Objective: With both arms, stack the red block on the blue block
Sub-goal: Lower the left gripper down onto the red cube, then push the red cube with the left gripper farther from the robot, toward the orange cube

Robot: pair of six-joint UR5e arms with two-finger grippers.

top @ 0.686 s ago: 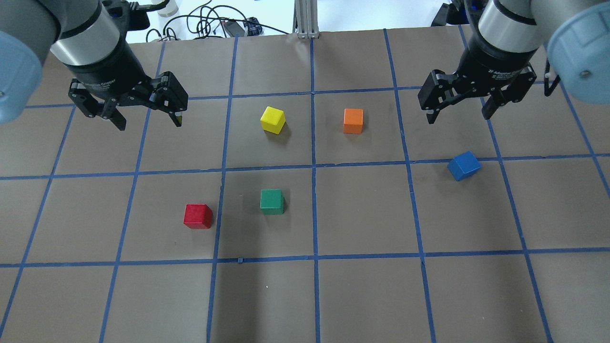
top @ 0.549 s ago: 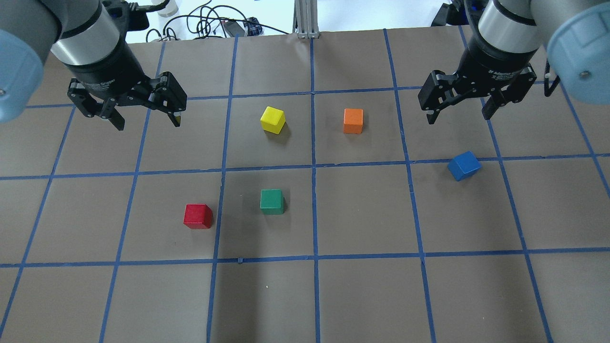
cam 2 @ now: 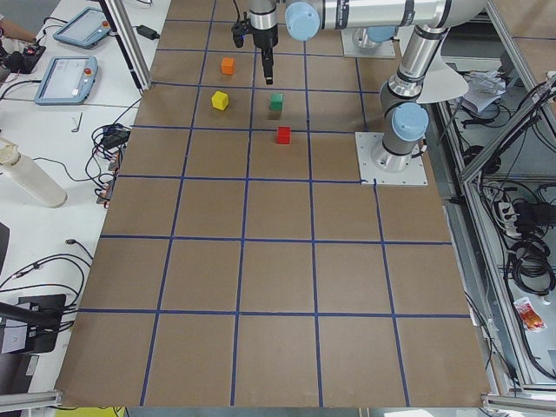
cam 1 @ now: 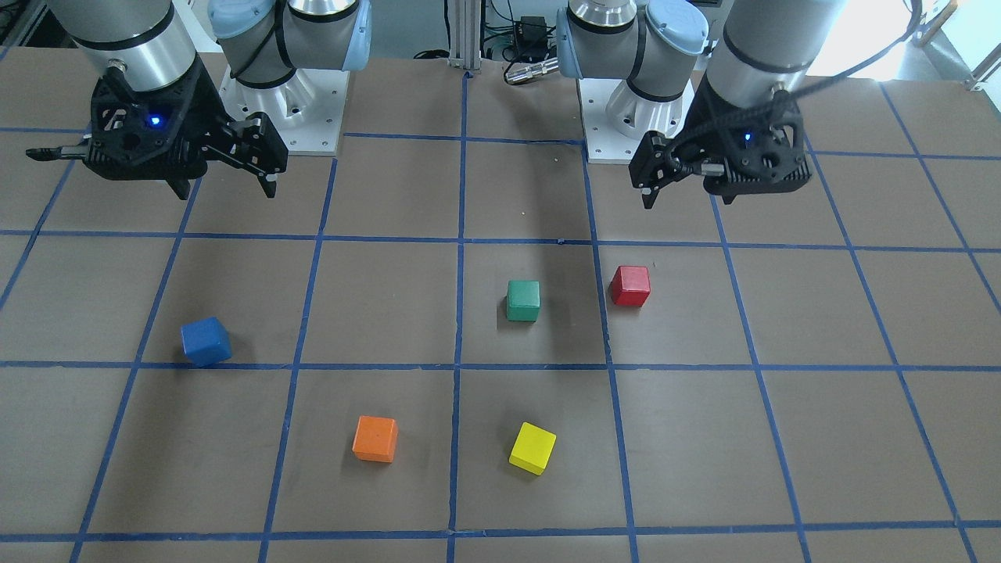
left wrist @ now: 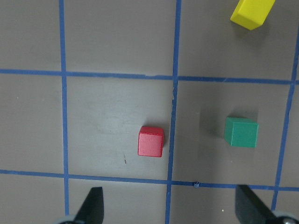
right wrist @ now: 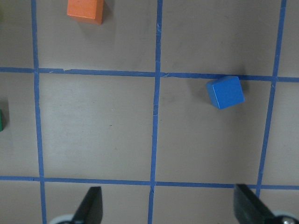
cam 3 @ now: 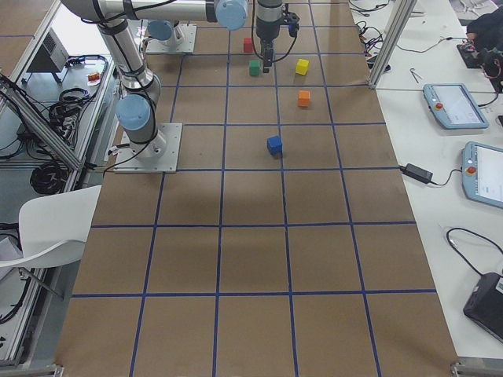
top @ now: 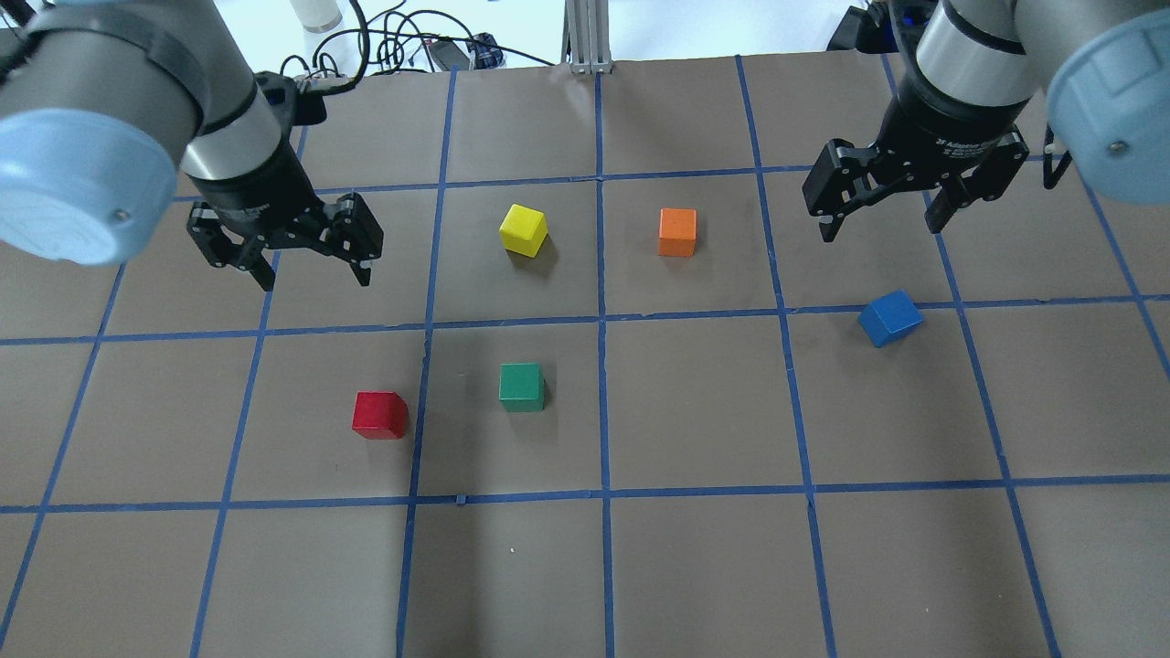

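The red block sits on the brown table at front left, just left of a blue tape line; it also shows in the left wrist view and the front view. My left gripper is open and empty, hovering above and behind it. The blue block sits turned on a tape line at the right, and shows in the right wrist view and the front view. My right gripper is open and empty, hovering above and behind it.
A green cube stands just right of the red block. A yellow cube and an orange cube stand at mid-table. Cables and an aluminium post are at the far edge.
My left arm has swung right and toward the red block, its gripper still open. The right arm and all the cubes have stayed put.
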